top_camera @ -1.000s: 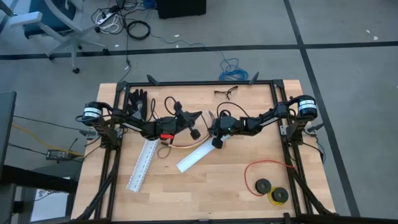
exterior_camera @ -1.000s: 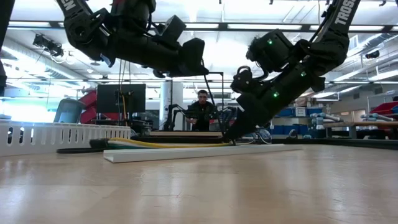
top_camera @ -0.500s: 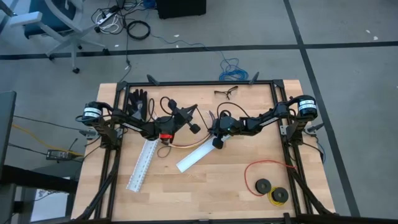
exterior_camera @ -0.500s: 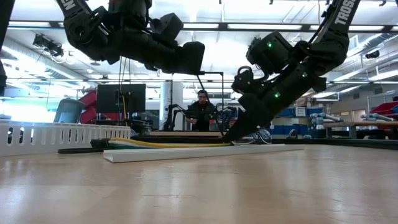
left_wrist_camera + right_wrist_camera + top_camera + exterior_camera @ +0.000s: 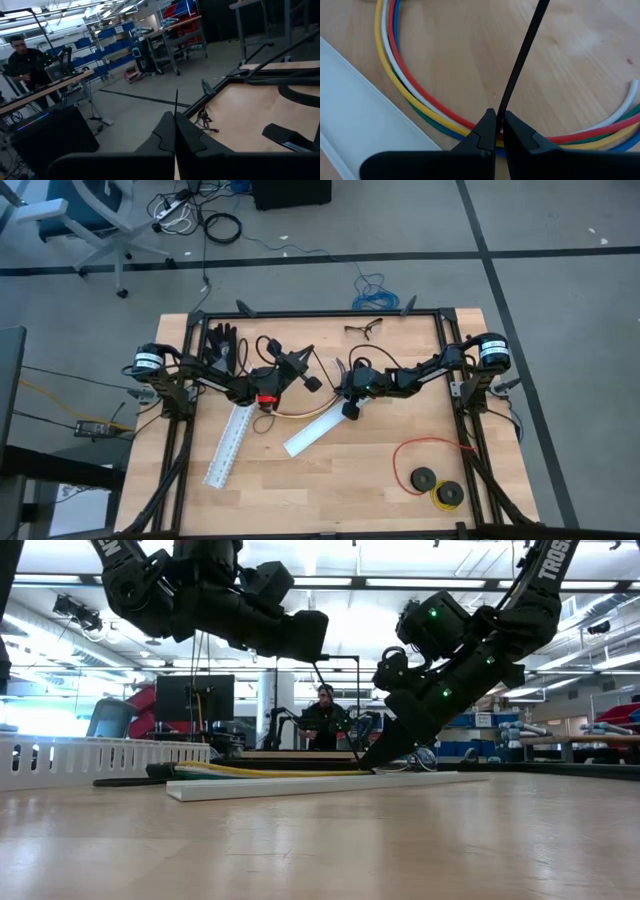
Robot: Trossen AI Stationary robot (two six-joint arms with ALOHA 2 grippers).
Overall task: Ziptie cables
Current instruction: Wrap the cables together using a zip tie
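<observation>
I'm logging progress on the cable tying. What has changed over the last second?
The left gripper drew back a little toward its own side, lifting clear of the table with the black zip tie clamped in it. The right gripper stayed shut on the zip tie's other part, low over the cables. The white channels did not move.

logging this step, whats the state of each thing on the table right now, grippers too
cables: lying in a curve on the table, gathered by the zip tie
zip tie: black strip pinched in the right gripper, rising above the cables
right gripper: shut on the zip tie, low over the cables
left gripper: shut on a thin dark strip, raised off the table
white channel: flat on the table beside the cables
</observation>
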